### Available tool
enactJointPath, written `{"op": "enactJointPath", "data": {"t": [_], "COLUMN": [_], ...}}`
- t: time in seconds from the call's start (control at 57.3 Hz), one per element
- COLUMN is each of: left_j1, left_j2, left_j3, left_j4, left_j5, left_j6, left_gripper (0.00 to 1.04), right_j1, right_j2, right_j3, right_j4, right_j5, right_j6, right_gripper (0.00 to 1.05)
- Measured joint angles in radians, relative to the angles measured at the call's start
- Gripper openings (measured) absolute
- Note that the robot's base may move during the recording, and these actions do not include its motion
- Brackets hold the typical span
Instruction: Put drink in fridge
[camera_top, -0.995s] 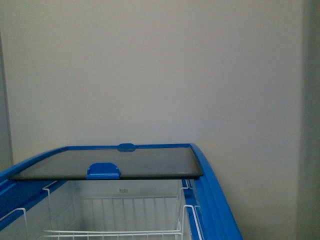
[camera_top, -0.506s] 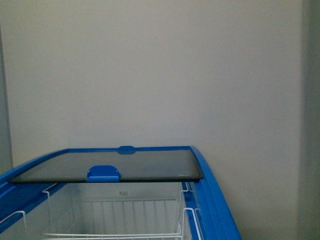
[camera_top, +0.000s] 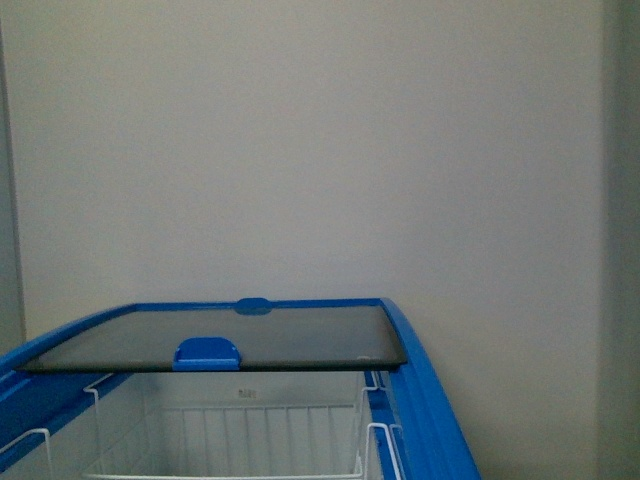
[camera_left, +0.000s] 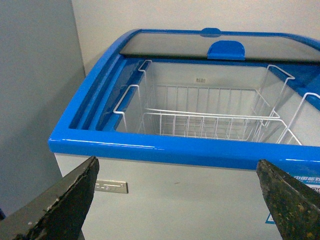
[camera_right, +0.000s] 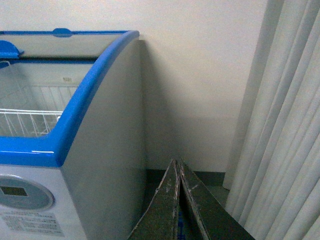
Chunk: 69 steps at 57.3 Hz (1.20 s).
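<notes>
The fridge (camera_top: 430, 400) is a white chest freezer with a blue rim. Its dark glass lid (camera_top: 290, 340) is slid to the back, leaving the front half open over a white wire basket (camera_top: 230, 465). In the left wrist view the fridge (camera_left: 165, 150) fills the frame; my left gripper (camera_left: 177, 172) stands open just in front of its blue front rim with nothing between its fingers. My right gripper (camera_right: 178, 167) is shut and empty, beside the fridge's (camera_right: 100, 165) right side wall. The drink is out of view.
A plain wall (camera_top: 320, 150) rises behind the fridge. A tall grey cabinet (camera_left: 35, 100) stands close on its left. White curtains (camera_right: 280, 130) hang to the right, with a strip of dark floor (camera_right: 210, 187) between them and the fridge. An oval grey display (camera_right: 22, 192) sits on the front.
The front view has tilted slightly upward: the fridge and lid sit lower in the frame than a second ago.
</notes>
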<state>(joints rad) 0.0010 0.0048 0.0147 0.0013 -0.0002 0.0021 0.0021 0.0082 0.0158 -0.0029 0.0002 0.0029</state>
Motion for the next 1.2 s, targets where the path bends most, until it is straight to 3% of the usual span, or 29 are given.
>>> {"op": "enactJointPath", "data": {"t": [0.576,1.047,1.117,1.204], "left_j1": [0.000,0.000,0.000,0.000], "left_j2": [0.000,0.000,0.000,0.000], "left_j3": [0.000,0.000,0.000,0.000], "left_j4": [0.000,0.000,0.000,0.000], "left_j5": [0.000,0.000,0.000,0.000], "left_j6": [0.000,0.000,0.000,0.000], "left_gripper": [0.97,0.97,0.97,0.97], "right_j1": [0.000,0.000,0.000,0.000], "right_j2": [-0.002,-0.002,-0.002,-0.002], "right_j3": [0.000,0.000,0.000,0.000], "right_j4": [0.000,0.000,0.000,0.000], "right_j5": [0.000,0.000,0.000,0.000], "right_j6": [-0.001,0.000,0.000,0.000], "right_gripper": [0.03,0.92,0.99,0.97]}}
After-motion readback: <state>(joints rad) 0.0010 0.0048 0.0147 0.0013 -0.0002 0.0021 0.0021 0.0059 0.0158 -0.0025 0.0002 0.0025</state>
